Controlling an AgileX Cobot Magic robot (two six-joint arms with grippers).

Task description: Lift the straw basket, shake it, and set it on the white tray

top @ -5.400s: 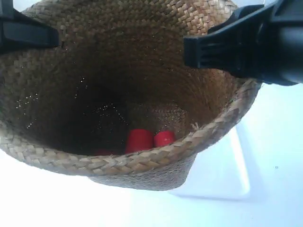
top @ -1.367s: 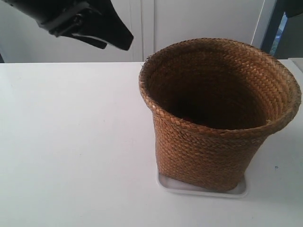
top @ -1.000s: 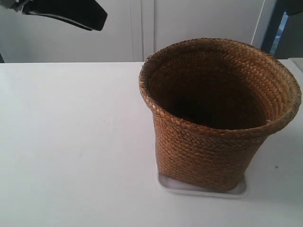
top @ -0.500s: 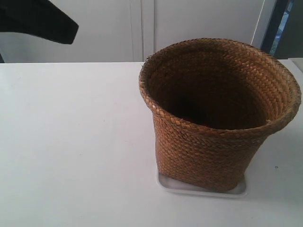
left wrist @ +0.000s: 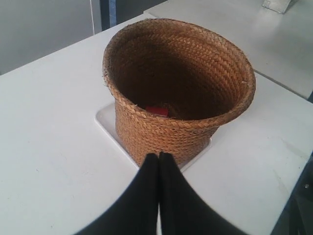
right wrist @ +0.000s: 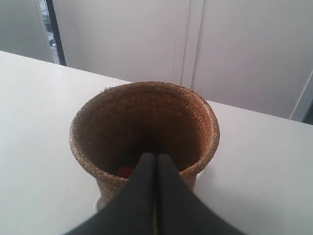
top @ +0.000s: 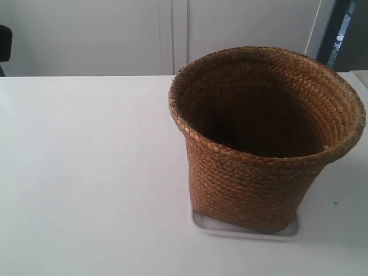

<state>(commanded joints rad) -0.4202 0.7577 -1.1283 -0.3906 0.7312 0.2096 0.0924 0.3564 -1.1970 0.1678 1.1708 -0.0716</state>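
Note:
The straw basket stands upright on the white tray, whose rim shows under its base. In the left wrist view the straw basket sits on the white tray, with a red thing inside it. My left gripper is shut and empty, apart from the basket. The right wrist view looks down on the straw basket, with something red in its bottom. My right gripper is shut, holds nothing and hangs clear of the rim.
The white table spreads around the tray. White cabinet doors stand behind it. A second table surface lies beyond the basket in the left wrist view. A dark bit of arm shows at the exterior view's left edge.
The black arm at the exterior view's upper left has drawn back leftward almost out of frame. The basket has stayed still on the tray.

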